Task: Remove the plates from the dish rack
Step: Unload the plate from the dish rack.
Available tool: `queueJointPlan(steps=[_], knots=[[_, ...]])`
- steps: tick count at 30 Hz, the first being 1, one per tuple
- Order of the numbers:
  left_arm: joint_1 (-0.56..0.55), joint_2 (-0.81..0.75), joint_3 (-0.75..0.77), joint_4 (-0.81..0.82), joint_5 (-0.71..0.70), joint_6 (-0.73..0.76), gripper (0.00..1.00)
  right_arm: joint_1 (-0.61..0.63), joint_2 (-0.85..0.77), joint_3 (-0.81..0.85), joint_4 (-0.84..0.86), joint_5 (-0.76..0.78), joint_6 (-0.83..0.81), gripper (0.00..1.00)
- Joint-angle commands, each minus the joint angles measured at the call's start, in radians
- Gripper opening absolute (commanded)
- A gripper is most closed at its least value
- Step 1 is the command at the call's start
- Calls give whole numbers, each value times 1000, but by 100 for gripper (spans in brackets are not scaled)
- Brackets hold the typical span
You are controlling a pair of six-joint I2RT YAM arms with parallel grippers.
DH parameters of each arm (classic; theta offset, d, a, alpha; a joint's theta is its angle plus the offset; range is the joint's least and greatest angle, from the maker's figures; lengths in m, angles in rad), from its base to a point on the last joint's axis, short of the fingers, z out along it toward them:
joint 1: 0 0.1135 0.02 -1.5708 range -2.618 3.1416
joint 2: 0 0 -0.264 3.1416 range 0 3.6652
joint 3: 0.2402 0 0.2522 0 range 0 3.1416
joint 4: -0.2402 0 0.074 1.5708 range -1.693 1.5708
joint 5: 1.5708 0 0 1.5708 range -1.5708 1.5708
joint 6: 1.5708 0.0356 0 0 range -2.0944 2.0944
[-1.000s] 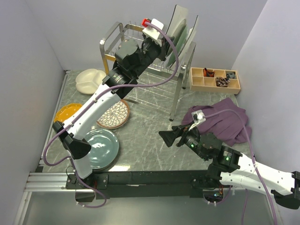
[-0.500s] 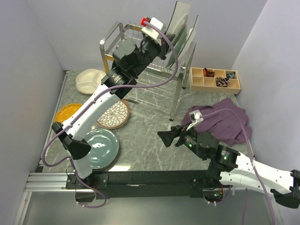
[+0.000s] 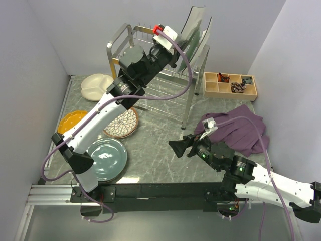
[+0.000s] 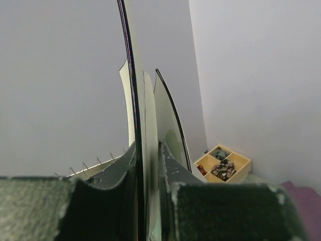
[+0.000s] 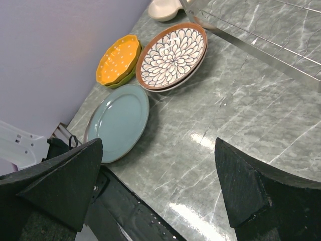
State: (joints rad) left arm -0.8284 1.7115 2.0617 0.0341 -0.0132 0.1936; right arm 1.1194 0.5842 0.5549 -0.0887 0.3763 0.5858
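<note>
Left gripper clenched on upright plate edge in dish rack; right gripper jaws wide apart, empty, above marble table.

Overhead and right-wrist views share the grey-blue plate.

On the marbled counter lie, at the left, a cream divided plate, an orange dotted plate, a petal-patterned plate and a grey-blue plate. The dish rack stands behind them; a wooden tray and a purple cloth lie at the right.
</note>
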Motion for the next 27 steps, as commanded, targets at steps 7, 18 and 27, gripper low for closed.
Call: queueJointPlan(steps=[7,18,27], knots=[[-31,-118,23,178,98,248,1,3,6,16,53,15,-11,98],[-52,-202,-69,127,64,415,1,3,26,20,53,27,-14,98],[-63,-293,-159,113,16,526,1,3,28,22,50,32,-14,98]])
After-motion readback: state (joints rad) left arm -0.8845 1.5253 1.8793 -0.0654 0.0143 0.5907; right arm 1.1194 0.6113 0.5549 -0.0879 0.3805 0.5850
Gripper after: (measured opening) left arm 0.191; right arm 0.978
